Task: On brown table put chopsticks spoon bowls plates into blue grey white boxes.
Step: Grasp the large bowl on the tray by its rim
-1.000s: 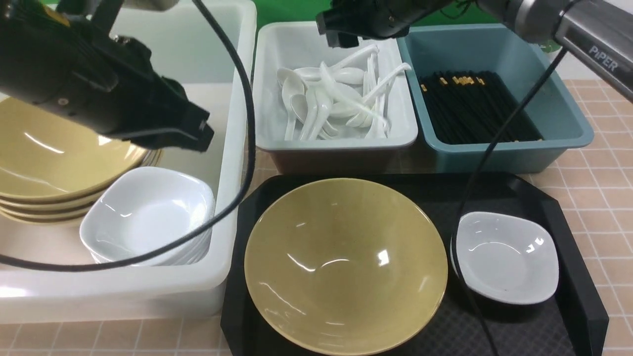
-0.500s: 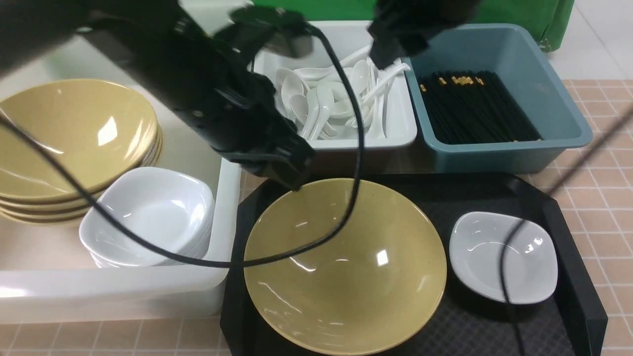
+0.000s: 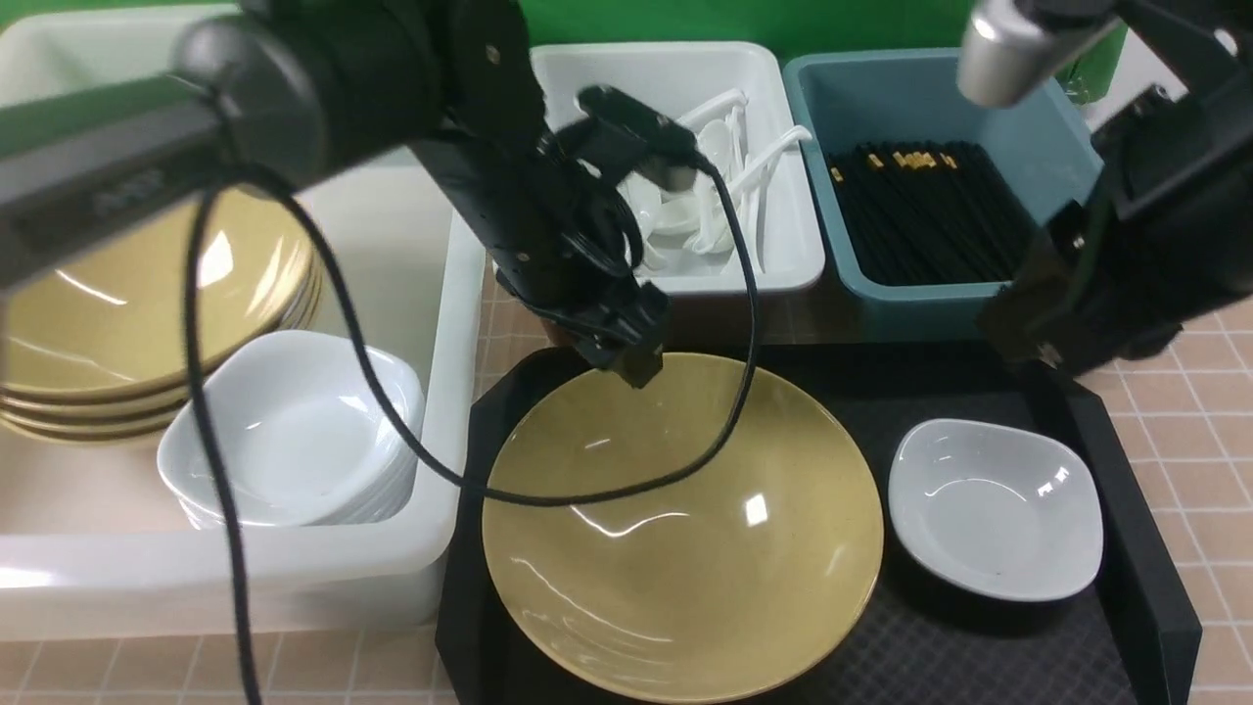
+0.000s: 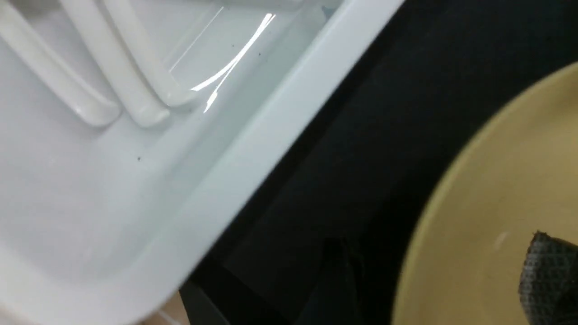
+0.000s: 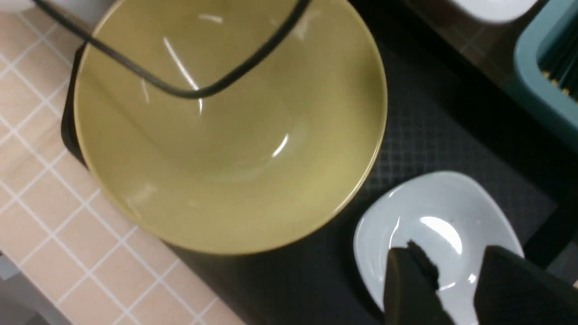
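Observation:
An olive-yellow bowl (image 3: 685, 529) lies on the black tray (image 3: 1150, 548), with a small white plate (image 3: 994, 509) to its right. My left gripper (image 3: 631, 367) is open at the bowl's far rim. In the left wrist view one finger (image 4: 546, 271) is over the inside of the bowl (image 4: 487, 216) and the other is outside it, over the tray. My right gripper (image 5: 451, 259) hangs partly open high above the plate (image 5: 433, 212), with nothing between its fingers. Spoons (image 3: 685, 206) fill the grey box (image 3: 675, 284) and chopsticks (image 3: 930, 215) the blue box (image 3: 940, 304).
The large white box (image 3: 460, 294) on the left holds a stack of olive bowls (image 3: 127, 313) and a stack of white plates (image 3: 294, 431). The left arm's black cable (image 3: 587, 494) hangs over the tray bowl. The brown tiled table (image 3: 1204, 411) shows to the right of the tray.
My left arm swung from above the white box to the tray bowl's far rim and opened. My right arm left the grey box for the plate, and its jaws narrowed.

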`<state>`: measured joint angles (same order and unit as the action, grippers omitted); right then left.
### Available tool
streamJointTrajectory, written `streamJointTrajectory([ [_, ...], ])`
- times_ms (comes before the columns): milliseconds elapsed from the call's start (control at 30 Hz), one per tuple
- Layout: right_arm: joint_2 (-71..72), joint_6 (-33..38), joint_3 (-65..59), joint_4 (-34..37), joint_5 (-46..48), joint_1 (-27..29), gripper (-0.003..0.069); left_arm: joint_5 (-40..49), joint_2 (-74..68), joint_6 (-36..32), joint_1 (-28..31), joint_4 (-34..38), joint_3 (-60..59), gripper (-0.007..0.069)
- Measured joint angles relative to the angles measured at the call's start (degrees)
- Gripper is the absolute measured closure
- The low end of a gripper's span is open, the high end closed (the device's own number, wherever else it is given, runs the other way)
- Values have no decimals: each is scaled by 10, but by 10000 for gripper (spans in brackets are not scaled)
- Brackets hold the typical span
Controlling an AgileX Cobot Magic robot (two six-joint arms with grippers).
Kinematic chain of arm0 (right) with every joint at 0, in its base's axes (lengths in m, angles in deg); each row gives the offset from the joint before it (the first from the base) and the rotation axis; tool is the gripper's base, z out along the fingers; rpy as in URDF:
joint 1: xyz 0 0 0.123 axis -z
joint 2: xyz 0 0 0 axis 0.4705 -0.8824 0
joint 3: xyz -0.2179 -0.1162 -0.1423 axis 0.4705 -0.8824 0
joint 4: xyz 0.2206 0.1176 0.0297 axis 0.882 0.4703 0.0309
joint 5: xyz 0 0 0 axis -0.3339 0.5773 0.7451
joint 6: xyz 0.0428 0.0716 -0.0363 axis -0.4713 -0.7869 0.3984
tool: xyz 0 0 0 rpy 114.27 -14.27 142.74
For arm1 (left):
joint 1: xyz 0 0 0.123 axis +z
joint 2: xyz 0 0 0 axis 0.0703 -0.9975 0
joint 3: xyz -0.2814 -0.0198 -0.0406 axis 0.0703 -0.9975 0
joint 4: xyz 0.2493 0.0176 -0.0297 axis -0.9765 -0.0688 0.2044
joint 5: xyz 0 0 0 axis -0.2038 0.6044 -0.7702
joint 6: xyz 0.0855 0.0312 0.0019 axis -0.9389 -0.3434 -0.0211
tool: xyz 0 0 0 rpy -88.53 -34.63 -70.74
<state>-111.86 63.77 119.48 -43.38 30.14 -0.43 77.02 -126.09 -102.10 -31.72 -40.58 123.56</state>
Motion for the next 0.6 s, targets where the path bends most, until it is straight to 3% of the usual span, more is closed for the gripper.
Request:
streamJointTrajectory([
  [200, 2, 6, -10, -1, -9, 0, 419, 13, -51, -3, -11, -5, 3, 199],
  [300, 2, 21, -10, -2, -24, 0, 419, 22, -56, 24, -20, -13, 3, 317],
  [333, 2, 28, -10, -2, -29, 0, 426, 22, -55, 39, -22, -22, 3, 390],
  [400, 2, 32, -10, -2, -32, 0, 438, 29, -52, 53, -23, -27, 4, 448],
  [433, 1, 42, -10, -2, -38, 0, 482, 50, -42, 80, -22, -21, 4, 524],
  [600, 1, 59, 18, 5, -48, -6, 617, 77, 10, 113, -15, 4, 3, 615],
])
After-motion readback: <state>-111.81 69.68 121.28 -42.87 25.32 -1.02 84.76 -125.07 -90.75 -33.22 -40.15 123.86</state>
